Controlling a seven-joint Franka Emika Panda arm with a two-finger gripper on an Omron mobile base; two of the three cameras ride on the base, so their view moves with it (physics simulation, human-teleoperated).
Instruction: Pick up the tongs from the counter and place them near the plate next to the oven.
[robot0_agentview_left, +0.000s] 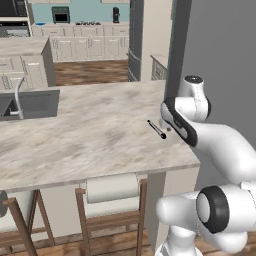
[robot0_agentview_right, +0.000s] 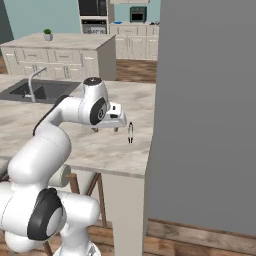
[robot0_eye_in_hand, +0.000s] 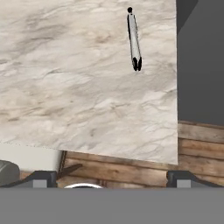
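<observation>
**On the island top, tongs lie free, some way from a wide-open gripper**

On the counter (robot0_agentview_left: 95, 130), near its right end and close to the grey wall panel (robot0_agentview_right: 205, 110), the tongs (robot0_agentview_left: 156, 129) lie flat on the marbled stone. From the right base camera they show as a short, thin stick (robot0_agentview_right: 130, 133) just beyond the hand, between it and the panel. In the hand view they sit high in the picture (robot0_eye_in_hand: 134, 39), pale along the shaft and dark at both ends, well apart from the finger tips.

The gripper (robot0_agentview_right: 105, 129) hangs well above the stone, some way from the tongs, touching neither them nor the counter. Its jaws are spread wide, the two dark fingertips (robot0_eye_in_hand: 43, 179) standing far apart at the bottom of the hand view with nothing between them.

The sink (robot0_agentview_left: 30, 104) and its curved faucet (robot0_agentview_left: 18, 97) sit at the far left end of the same top, well away from the tongs. Two wooden stools (robot0_agentview_left: 112, 210) are tucked under the near edge.
</observation>
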